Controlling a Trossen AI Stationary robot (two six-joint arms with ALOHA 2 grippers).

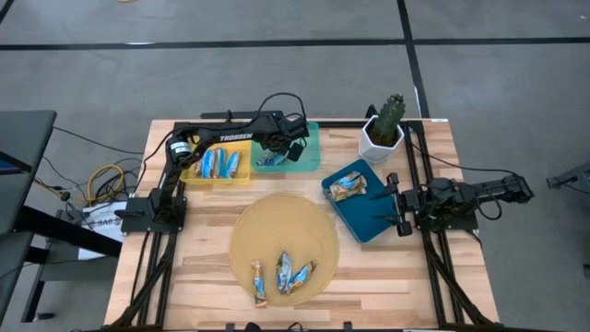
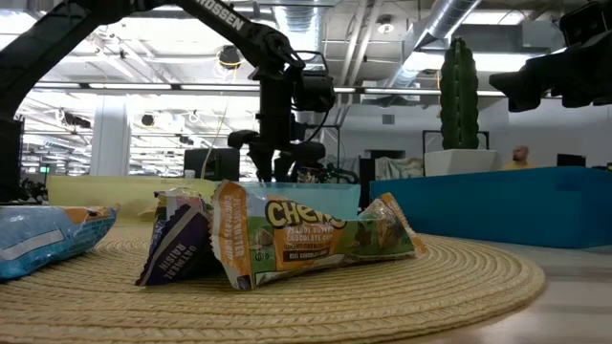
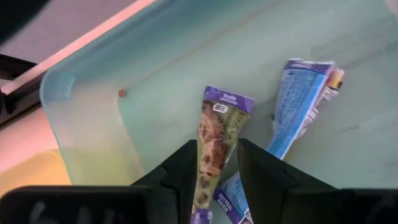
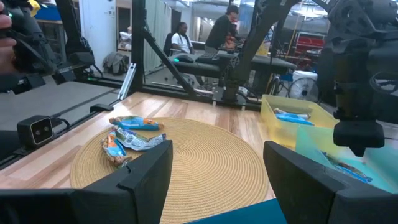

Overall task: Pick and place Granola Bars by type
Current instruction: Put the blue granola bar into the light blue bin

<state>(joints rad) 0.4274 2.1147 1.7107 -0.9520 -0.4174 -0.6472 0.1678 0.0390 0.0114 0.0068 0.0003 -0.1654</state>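
We see the left gripper point(image 1: 277, 152) reached out over the teal tray point(image 1: 312, 159) at the far side of the surface point(image 1: 194, 277). Its jaws are partly open around a purple-ended bar point(image 3: 216, 134), which still lies between the fingers point(image 3: 180, 168) on the tray floor. A blue bar point(image 3: 300, 102) lies in the same tray just beside it.

The yellow tray point(image 1: 191, 172), left of the teal one, holds several blue bars point(image 1: 219, 164). The dark blue tray point(image 1: 369, 221) on the right holds at least two tan and blue bars piled together.

On the round woven mat point(image 1: 277, 226) near the front edge, three bars point(image 1: 281, 274) lie in a loose cluster, two touching and the third apart to their left; in the low view one of them is a green and tan bar point(image 2: 306, 234) and another is purple point(image 2: 177, 250).

The right gripper point(image 1: 398, 205) rests at the right edge of the dark blue tray, jaws spread wide and holding nothing.

A potted cactus point(image 1: 385, 124) stands at the far right.
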